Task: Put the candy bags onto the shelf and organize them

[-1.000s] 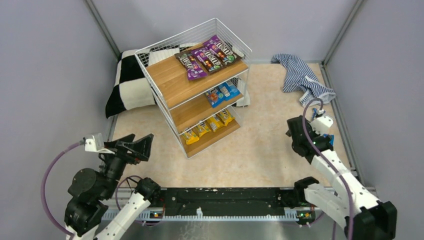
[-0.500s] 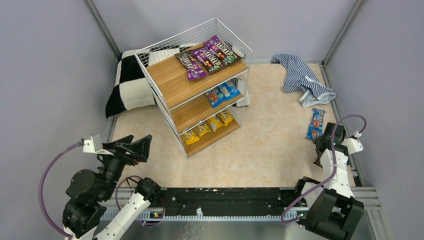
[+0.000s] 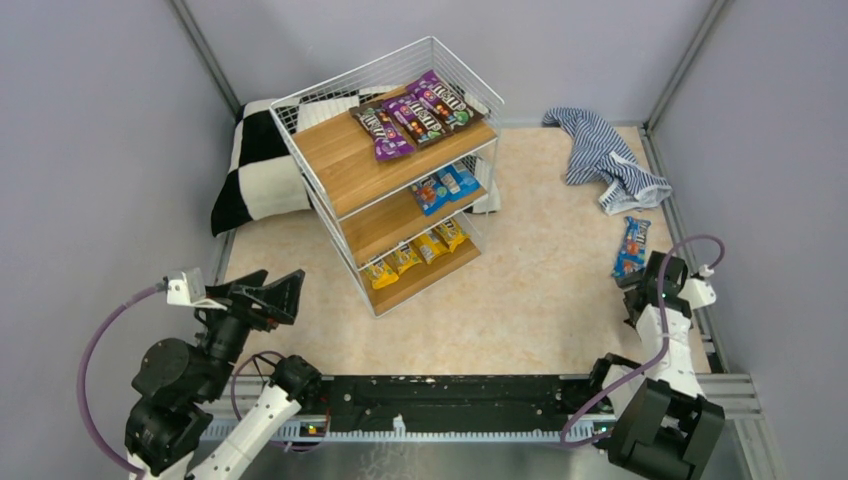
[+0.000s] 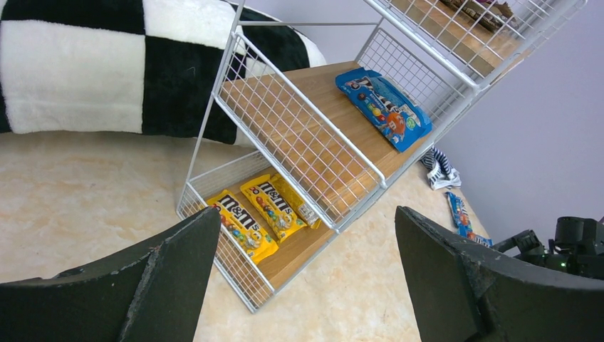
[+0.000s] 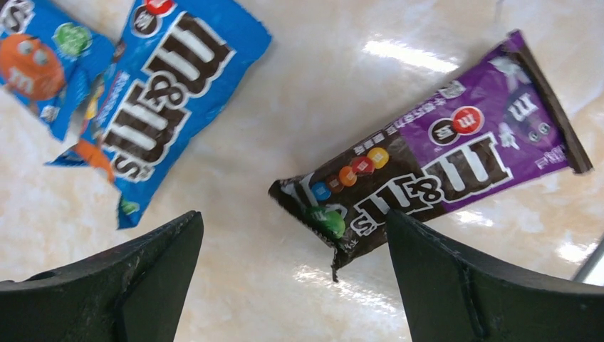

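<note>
Hovering at the table's 3 o'clock edge, the right gripper (image 5: 290, 224) has its fingers wide apart and grips nothing. Below it a purple candy bag (image 5: 434, 164) and, at its 10 o'clock, two blue candy bags (image 5: 171, 85) lie flat on the table (image 5: 320, 85), purple apart from blue. The left gripper (image 4: 306, 214), at 7 o'clock, is likewise spread and empty. The shelf (image 3: 340, 160), at 11 o'clock, carries purple bags (image 3: 415, 115) on top, blue bags (image 3: 445, 185) in the middle and yellow bags (image 3: 415, 255) at the bottom.

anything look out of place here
Yes: two blue candy bags and a purple candy bag lie loose on the table below the open right gripper, off the shelf where the others sit sorted by colour.
</note>
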`<state>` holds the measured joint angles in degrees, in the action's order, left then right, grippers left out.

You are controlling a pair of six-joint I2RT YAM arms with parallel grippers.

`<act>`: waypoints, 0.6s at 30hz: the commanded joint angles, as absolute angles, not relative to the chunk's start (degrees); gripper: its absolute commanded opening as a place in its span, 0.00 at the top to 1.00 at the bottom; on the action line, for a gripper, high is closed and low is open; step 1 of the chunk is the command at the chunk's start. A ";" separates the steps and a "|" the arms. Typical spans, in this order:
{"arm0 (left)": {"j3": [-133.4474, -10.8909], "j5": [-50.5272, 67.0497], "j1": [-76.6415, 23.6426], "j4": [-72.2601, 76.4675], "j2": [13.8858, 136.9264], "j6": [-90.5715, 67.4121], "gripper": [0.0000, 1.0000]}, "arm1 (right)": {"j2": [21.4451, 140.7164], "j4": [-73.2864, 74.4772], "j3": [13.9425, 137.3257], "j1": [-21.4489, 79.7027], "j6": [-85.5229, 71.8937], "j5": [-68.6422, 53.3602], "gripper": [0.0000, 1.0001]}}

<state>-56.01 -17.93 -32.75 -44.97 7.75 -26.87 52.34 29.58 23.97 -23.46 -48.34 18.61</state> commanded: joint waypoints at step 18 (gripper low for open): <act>-52.15 -15.16 -33.24 -38.86 8.64 -28.68 0.02 | 56.82 20.47 28.75 25.04 -53.91 3.22 0.01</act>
